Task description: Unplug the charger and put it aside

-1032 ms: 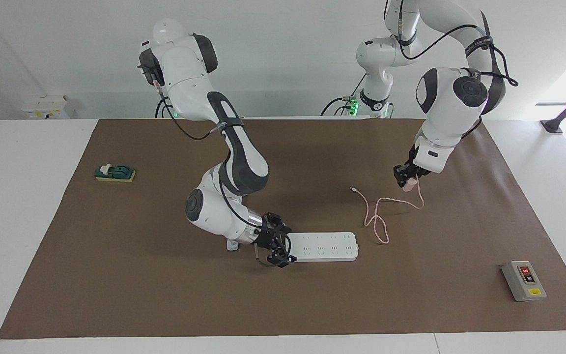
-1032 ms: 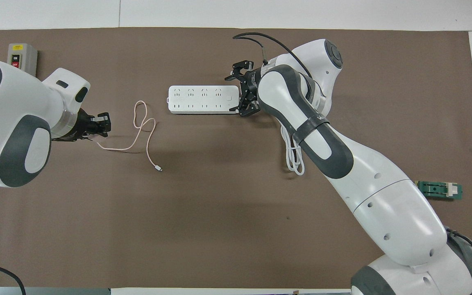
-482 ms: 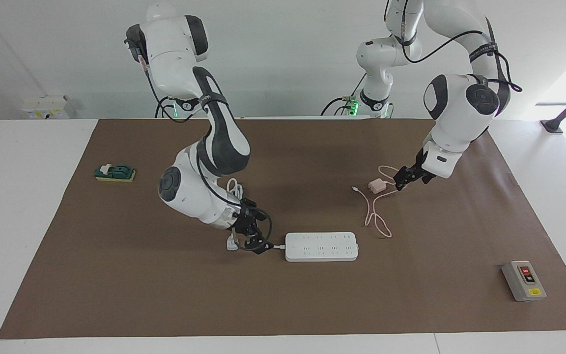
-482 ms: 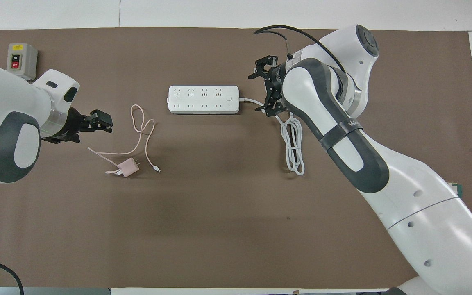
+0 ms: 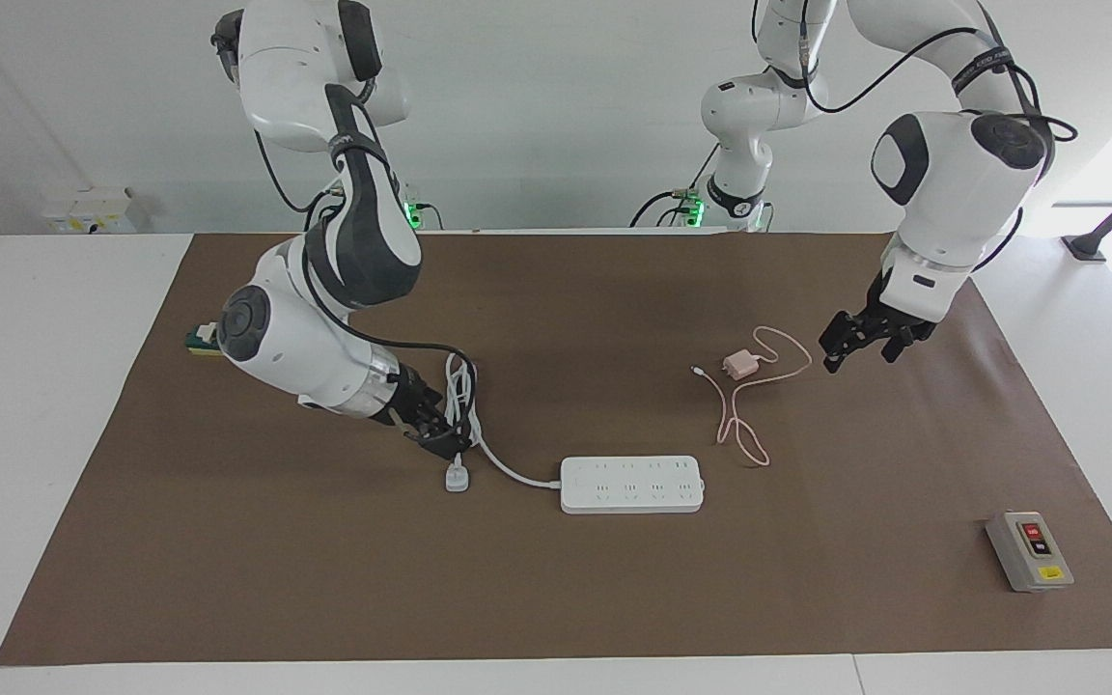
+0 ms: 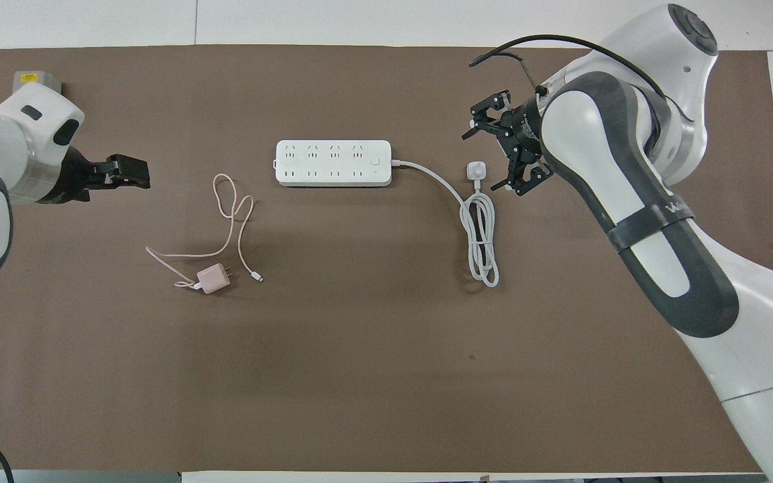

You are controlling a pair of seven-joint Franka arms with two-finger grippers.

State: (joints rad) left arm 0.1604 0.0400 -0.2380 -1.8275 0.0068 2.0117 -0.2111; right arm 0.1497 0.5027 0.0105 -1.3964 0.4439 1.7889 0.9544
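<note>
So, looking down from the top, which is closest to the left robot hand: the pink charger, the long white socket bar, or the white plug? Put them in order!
From the left gripper:
1. Pink charger, lying on the mat, nearer the robots than its looped cable.
2. White power strip, mid-table.
3. White plug, toward the right arm's end, by the right gripper.

- The charger (image 5: 738,364) looks like smooth pink plastic, and its thin cable (image 5: 744,425) looks soft and rubbery.
- The power strip (image 5: 631,484) looks like smooth white plastic.
- The brown mat (image 5: 556,598) is flat and matt, like paper.
- The arm shells (image 6: 695,295) are shiny white plastic.
</note>
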